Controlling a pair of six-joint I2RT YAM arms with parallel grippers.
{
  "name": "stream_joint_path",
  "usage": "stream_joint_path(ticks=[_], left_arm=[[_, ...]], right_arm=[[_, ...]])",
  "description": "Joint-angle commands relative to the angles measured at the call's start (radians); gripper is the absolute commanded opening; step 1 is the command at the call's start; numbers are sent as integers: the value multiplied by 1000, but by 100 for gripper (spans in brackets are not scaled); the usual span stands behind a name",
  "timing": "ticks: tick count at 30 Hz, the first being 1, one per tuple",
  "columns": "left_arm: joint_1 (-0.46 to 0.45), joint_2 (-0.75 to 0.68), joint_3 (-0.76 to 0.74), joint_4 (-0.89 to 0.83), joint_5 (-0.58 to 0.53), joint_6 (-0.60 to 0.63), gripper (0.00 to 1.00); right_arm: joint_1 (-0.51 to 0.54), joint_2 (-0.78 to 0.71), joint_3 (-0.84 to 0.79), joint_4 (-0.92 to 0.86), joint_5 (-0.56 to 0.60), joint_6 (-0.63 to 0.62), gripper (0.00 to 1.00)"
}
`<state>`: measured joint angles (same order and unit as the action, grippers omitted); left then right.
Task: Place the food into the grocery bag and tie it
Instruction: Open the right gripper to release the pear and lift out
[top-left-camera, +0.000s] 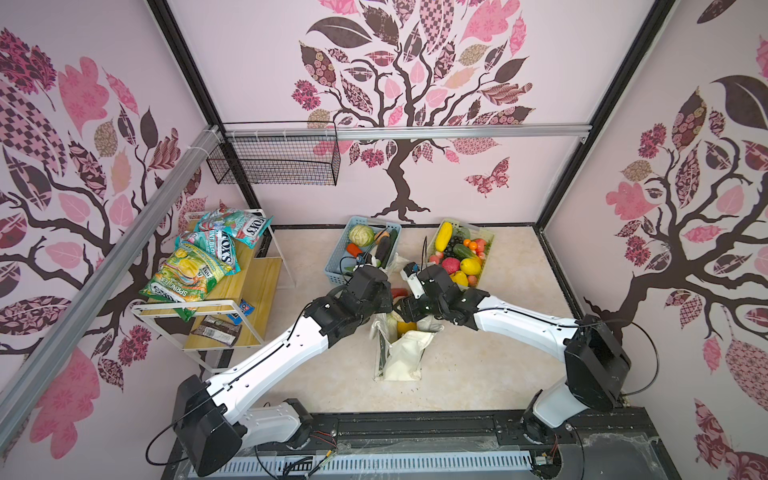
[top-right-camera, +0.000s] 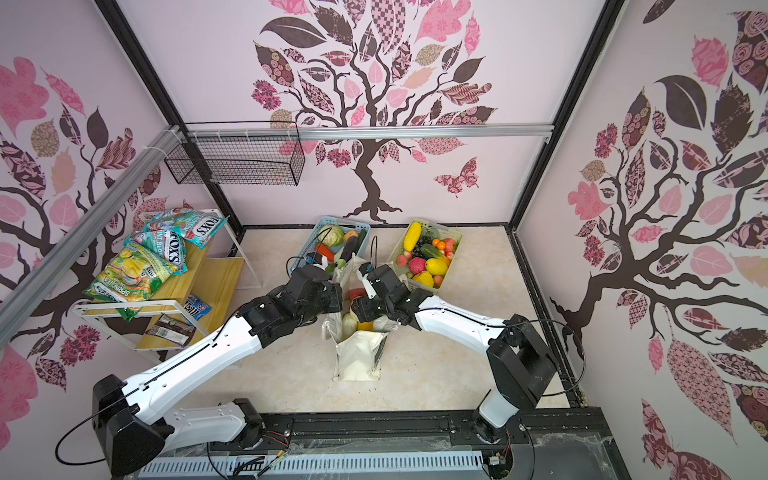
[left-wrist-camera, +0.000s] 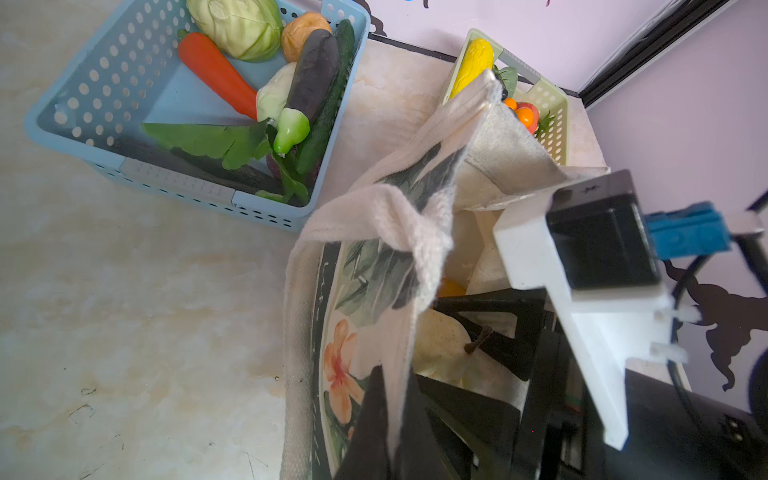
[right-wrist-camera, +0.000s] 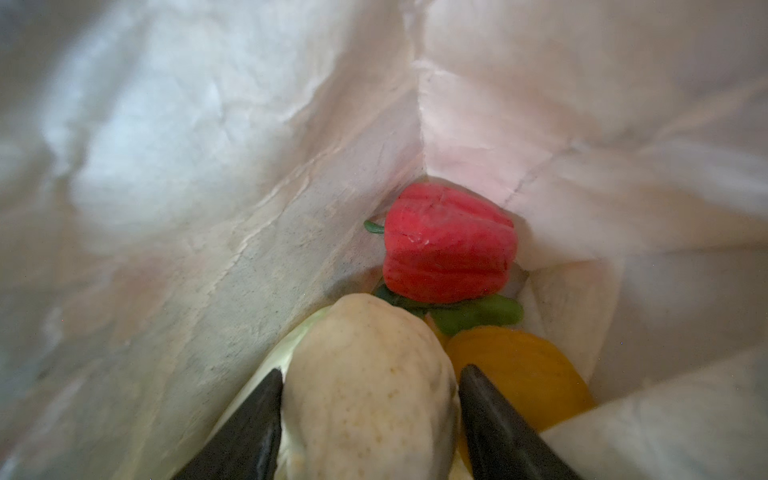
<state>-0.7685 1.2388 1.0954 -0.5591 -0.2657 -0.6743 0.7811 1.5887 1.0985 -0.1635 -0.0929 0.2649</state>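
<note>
Two grippers logged | left gripper (left-wrist-camera: 392, 374) clamped on bag (left-wrist-camera: 365, 216) rim | right gripper (right-wrist-camera: 372, 370) straddles pear (right-wrist-camera: 365, 407) inside, grip unclear to me | I'd open wide, lift straight out.

Your grocery bag (left-wrist-camera: 415, 232) is coarse, matt woven canvas outside and smoother, crinkled cloth inside, where the pear (right-wrist-camera: 365, 386) looks dull and speckled beside the waxy, faintly shiny red pepper (right-wrist-camera: 449, 245). Just behind the bag, the blue basket (left-wrist-camera: 266, 210) is smooth perforated plastic holding a glossy carrot (left-wrist-camera: 216, 72). Well to the bag's left, the shelf (top-left-camera: 249, 286) shows pale wood grain in a white frame that looks like painted metal, under shiny crinkled snack packets (top-left-camera: 187, 274).
</note>
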Motion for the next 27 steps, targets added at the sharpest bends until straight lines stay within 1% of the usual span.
stream_joint_path(ticks=[1,7,16,20,24,27], left_arm=[[-7,-18,-20,13,-10,-1,0],[-6,-24,-21,10,-15,-1,0],[-7,-26,-20,7,-17,0,0],[-6,-25,-21,7,-17,-1,0],[-6,-24,-19,6,-17,-1,0],[-6,-25,-19,5,-18,-2,0]], right_arm=[[2,33,19,-78,46,-10,70],[2,7,49,-99,69,-27,75],[2,-90,111,-137,108,-55,79],[0,-136,136,-156,140,-68,81],[-4,-180,153,-182,206,-86,81],[-25,-221,151,-191,230,-89,81]])
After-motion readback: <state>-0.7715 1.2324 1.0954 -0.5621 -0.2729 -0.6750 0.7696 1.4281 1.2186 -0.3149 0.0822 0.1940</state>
